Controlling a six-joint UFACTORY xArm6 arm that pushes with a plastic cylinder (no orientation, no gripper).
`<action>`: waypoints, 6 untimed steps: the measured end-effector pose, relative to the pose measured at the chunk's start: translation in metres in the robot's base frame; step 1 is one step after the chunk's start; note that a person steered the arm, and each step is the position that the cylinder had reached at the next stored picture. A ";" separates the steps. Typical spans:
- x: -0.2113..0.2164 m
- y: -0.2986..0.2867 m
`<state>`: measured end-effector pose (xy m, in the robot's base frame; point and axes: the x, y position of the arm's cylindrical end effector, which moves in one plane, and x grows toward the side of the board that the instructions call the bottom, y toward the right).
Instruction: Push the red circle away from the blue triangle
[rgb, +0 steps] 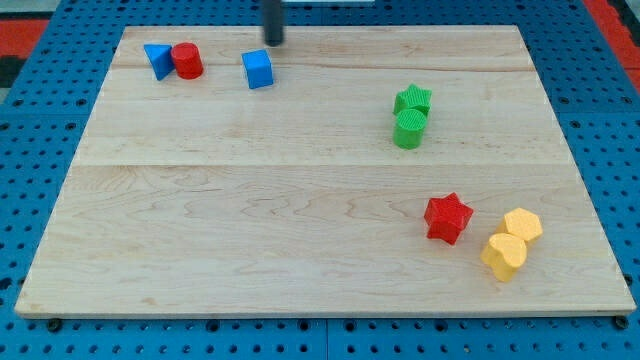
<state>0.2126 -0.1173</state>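
The red circle (187, 61) sits near the view's top left on the wooden board (250, 230), touching the blue triangle (158, 59) on its left. My tip (274, 43) is at the view's top, to the right of the red circle and just above and right of a blue cube (258, 69). It touches no block.
A green star (413, 99) and a green cylinder (409, 129) stand together right of centre. A red star (447, 217) and two yellow blocks (522, 225) (503, 256) lie at the lower right. Blue pegboard surrounds the board.
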 end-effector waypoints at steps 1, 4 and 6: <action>0.008 -0.082; 0.142 -0.037; 0.088 -0.071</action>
